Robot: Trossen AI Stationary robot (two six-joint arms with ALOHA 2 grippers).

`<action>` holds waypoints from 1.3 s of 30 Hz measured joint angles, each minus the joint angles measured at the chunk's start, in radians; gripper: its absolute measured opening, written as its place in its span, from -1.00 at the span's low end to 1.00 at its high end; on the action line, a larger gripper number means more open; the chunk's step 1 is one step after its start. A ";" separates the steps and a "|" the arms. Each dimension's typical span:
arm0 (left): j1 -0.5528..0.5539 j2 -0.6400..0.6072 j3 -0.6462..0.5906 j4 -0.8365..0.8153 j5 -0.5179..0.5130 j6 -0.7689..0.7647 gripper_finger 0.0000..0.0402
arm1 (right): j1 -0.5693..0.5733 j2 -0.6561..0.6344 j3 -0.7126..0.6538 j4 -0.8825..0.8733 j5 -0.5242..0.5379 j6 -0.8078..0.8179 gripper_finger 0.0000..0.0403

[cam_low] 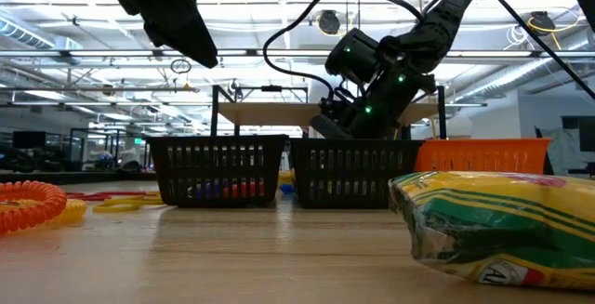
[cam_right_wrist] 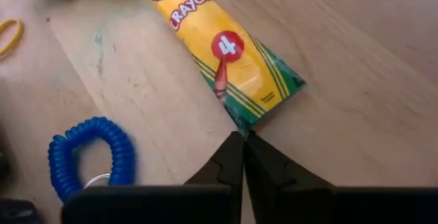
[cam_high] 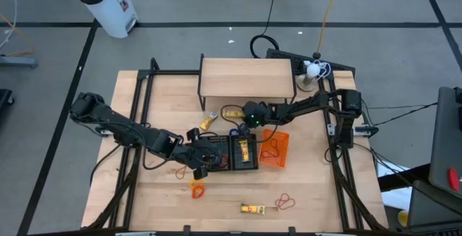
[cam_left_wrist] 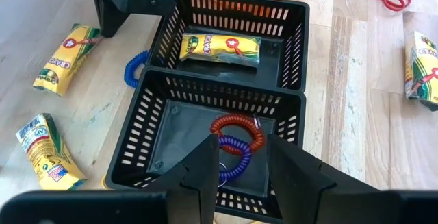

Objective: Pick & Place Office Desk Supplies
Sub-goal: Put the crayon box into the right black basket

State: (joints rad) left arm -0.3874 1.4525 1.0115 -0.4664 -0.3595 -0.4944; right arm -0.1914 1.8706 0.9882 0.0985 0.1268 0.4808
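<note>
A yellow crayon pack (cam_right_wrist: 226, 56) lies flat on the table near the wooden shelf (cam_high: 245, 77). My right gripper (cam_right_wrist: 243, 136) is shut at its nearest end; in the high view the gripper (cam_high: 249, 115) is beside that pack (cam_high: 231, 112). My left gripper (cam_left_wrist: 239, 162) hangs open, holding nothing, over the near black basket (cam_left_wrist: 137, 142). In that basket lie a red coil band (cam_left_wrist: 236, 129) and a purple one (cam_left_wrist: 233, 166). The second black basket (cam_left_wrist: 291, 39) holds another crayon pack (cam_left_wrist: 219, 49). A blue coil band (cam_right_wrist: 89, 159) lies on the table beside my right gripper. My right gripper pinches the crimped end edge (cam_right_wrist: 239, 122) of the crayon pack between its two fingertips, only at their free ends. The fingers slant down from the table's right, roughly in line with the pack's length. The pack lies flat on the table.
An orange basket (cam_high: 274, 148) stands right of the black ones. More crayon packs (cam_high: 209, 122) (cam_high: 253, 208), an orange coil (cam_high: 197, 189) and red loops (cam_high: 285, 202) lie loose on the table. There is a yellow band (cam_right_wrist: 8, 35) near the held pack.
</note>
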 joint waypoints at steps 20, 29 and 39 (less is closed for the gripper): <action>0.000 0.000 0.000 0.004 -0.006 0.000 -0.39 | 0.090 -0.266 0.000 -0.003 0.135 -0.119 -1.00; 0.000 0.000 0.000 0.007 -0.006 -0.004 -0.39 | 0.069 -0.277 0.000 -0.015 0.026 -0.163 -0.84; 0.001 0.000 0.000 0.008 -0.006 -0.004 -0.39 | 0.069 -0.261 0.000 0.002 0.049 -0.083 0.00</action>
State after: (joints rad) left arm -0.3866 1.4528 1.0115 -0.4587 -0.3660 -0.4988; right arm -0.1223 1.6092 0.9886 0.1002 0.1763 0.3980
